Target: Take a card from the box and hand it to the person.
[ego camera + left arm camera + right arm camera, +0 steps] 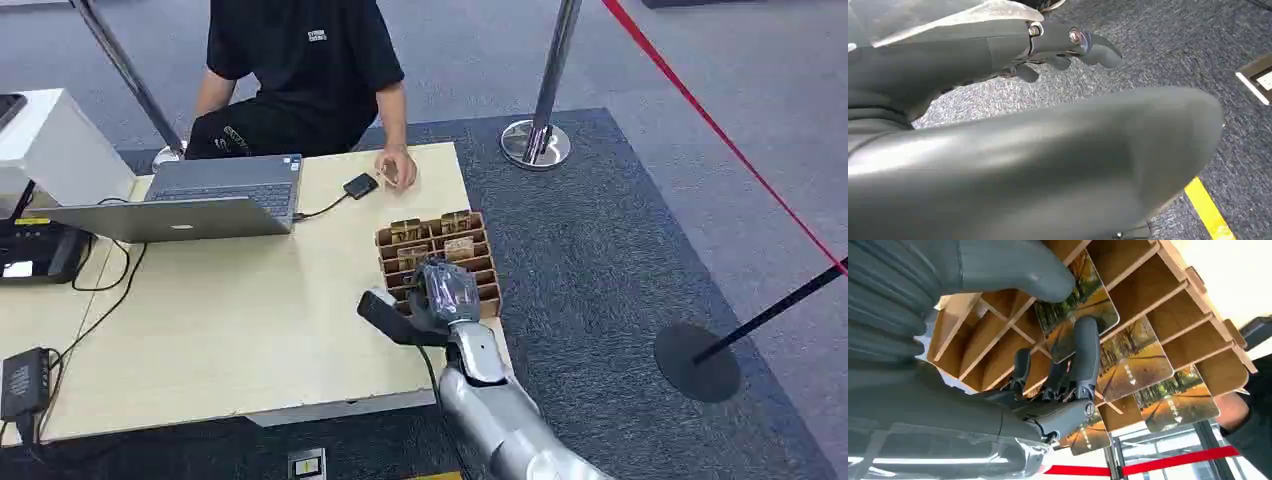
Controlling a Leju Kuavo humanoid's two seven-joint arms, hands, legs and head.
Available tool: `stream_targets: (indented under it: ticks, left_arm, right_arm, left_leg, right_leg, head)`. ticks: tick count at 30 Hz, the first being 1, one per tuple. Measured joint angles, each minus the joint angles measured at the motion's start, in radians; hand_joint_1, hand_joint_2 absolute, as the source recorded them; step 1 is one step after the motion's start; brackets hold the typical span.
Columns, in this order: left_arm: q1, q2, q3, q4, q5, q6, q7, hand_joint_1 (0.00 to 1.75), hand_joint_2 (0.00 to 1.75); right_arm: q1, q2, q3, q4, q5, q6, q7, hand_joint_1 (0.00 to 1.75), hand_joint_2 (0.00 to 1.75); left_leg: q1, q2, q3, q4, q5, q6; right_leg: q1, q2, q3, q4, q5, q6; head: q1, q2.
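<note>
Right hand (1058, 390) is over the near end of the box (440, 262), thumb and a dark finger (1085, 350) pinching a card (1078, 310) that sits partly in its slot. More cards (1135, 357) stand in slots further along the box. Left hand (1068, 42) hangs over grey carpet, fingers loosely apart, holding nothing. Beyond the box, a person's hand (397, 168) rests on the table (220, 320) beside a small black device (360, 185). Left of the box sits a laptop (200, 200).
</note>
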Motion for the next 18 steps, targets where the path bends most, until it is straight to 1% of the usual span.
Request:
stream_targets:
  ticks: [3,7,12,14,16,18]
  left_arm:
    - [0.0,0.0,0.0,0.0,-0.002,0.002,0.002,0.0,0.0]
    - [0.0,0.0,0.0,0.0,-0.004,0.004,0.003,0.0,0.0]
    - [0.0,0.0,0.0,0.0,-0.004,0.005,0.003,0.0,0.0]
    - [0.0,0.001,0.001,0.0,-0.005,0.006,0.003,0.0,0.0]
    - [0.0,0.001,0.002,0.0,-0.005,0.006,0.003,0.0,0.0]
    - [0.0,0.001,0.004,0.0,-0.006,0.006,0.003,0.0,0.0]
  right_arm:
    - [0.0,0.0,-0.001,0.001,0.0,-0.005,-0.001,0.82,1.75]
    - [0.0,0.0,-0.003,0.001,-0.002,-0.013,-0.007,0.89,1.75]
    - [-0.002,0.0,-0.006,-0.002,-0.023,-0.023,-0.043,0.84,1.75]
    - [-0.002,0.001,-0.007,-0.007,-0.039,-0.022,-0.059,0.77,1.75]
    - [-0.004,0.002,-0.008,-0.017,-0.05,-0.021,-0.073,0.73,1.75]
    - [-0.005,0.003,-0.008,-0.025,-0.058,-0.021,-0.083,0.77,1.75]
  left_leg:
    - [0.0,0.0,0.0,0.0,0.0,0.0]
    - [0.0,0.0,0.0,0.0,0.0,0.0]
    - [0.0,0.0,0.0,0.0,0.0,0.0]
    - [0.0,0.0,0.0,0.0,0.0,0.0]
    - [0.0,0.0,0.0,0.0,0.0,0.0]
    - [0.0,0.0,0.0,0.0,0.0,0.0]
  right_leg:
    - [0.0,0.0,0.0,0.0,0.0,0.0]
    - [0.0,0.0,0.0,0.0,0.0,0.0]
    - [0.0,0.0,0.0,0.0,0.0,0.0]
    - [0.0,0.0,0.0,0.0,0.0,0.0]
    - [0.0,0.0,0.0,0.0,0.0,0.0]
    - [0.0,0.0,0.0,0.0,0.0,0.0]
  head:
    - [0.0,0.0]
    - [0.0,0.0]
    - [0.0,0.0]
    - [0.0,0.0]
    - [0.0,0.0]
    - [0.0,0.0]
